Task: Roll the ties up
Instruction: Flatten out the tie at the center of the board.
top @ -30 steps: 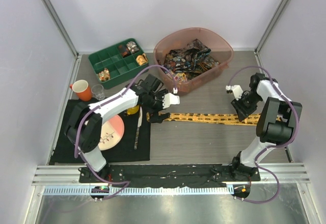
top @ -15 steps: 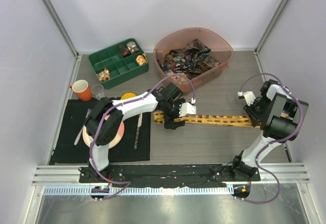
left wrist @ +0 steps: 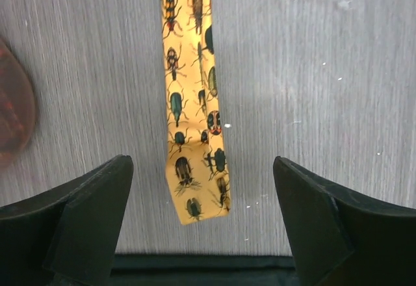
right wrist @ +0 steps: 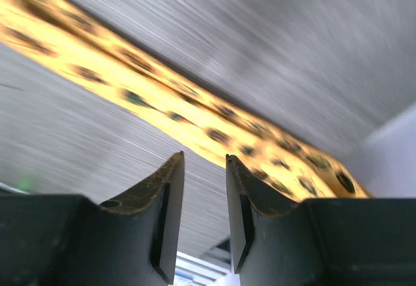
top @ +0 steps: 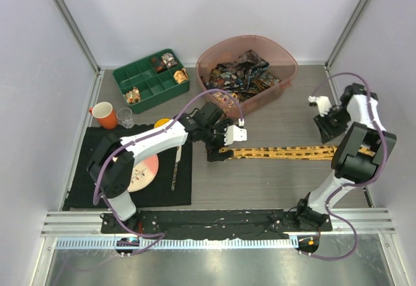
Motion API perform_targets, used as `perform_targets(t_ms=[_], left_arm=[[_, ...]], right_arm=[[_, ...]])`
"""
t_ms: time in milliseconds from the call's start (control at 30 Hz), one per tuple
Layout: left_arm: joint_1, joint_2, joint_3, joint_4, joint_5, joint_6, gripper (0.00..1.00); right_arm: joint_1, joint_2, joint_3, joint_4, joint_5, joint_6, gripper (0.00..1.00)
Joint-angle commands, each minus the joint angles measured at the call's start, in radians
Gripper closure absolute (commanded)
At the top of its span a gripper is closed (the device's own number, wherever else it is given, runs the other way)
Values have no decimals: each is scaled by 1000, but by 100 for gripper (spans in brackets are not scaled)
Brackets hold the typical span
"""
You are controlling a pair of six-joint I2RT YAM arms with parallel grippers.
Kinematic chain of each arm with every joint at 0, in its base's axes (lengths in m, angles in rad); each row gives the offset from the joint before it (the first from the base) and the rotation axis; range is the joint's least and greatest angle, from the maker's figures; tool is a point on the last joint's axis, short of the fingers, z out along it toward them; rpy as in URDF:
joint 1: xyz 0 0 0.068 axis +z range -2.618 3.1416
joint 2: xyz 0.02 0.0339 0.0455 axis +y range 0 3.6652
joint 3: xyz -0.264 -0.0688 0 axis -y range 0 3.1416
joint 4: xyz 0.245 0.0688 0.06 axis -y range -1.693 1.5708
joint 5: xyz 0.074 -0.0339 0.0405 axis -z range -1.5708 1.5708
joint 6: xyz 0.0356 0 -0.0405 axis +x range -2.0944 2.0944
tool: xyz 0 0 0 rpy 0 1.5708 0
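Across the table's middle, seen from above, the yellow beetle-print tie (top: 292,151) lies mostly flat and unrolled; the left gripper (top: 218,147) hovers at one end, the right gripper (top: 325,122) stands near the other; dark printed ties (top: 244,75) wait in the pink tub (top: 286,58). At the left wrist, the jaws stand wide apart either side of the tie's tip, gripping nothing. At the right wrist, blurred, the jaws sit nearly together and empty above the cloth. Rolling seems just begun; next, I judge, the left jaws must drop, pinch the tip and fold it over again.
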Motion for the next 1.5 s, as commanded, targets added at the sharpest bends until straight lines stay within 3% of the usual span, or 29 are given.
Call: perform_targets(t_ms=[0, 67, 100, 200, 400, 633, 733, 900, 1100, 1300, 1467], left_arm=[[34, 3, 5, -9, 11, 15, 15], [40, 11, 5, -6, 22, 19, 23], [42, 15, 5, -20, 23, 25, 35], [42, 37, 4, -57, 14, 54, 50], [42, 75, -60, -106, -44, 136, 63], [40, 127, -84, -138, -77, 173, 71], [27, 135, -74, -125, -57, 164, 68], [-10, 155, -19, -80, -32, 113, 54], [-10, 137, 33, -86, -21, 96, 46], [20, -27, -4, -31, 11, 40, 27], [54, -196, -106, 119, -11, -56, 12]], right_arm=[[186, -143, -64, -61, -147, 179, 64], [289, -166, -103, -12, -164, 243, 64], [318, -173, -132, 4, -166, 268, 64], [398, -170, -183, 54, -161, 336, 65], [426, -130, -296, 155, -68, 372, 68], [416, -97, -396, 240, 70, 334, 71], [380, -96, -414, 237, 93, 310, 71], [262, -87, -404, 206, 106, 213, 71], [152, -107, -257, 5, -50, 122, 70], [184, -144, -152, -52, -209, 216, 66], [273, -102, -178, 62, -160, 326, 66]])
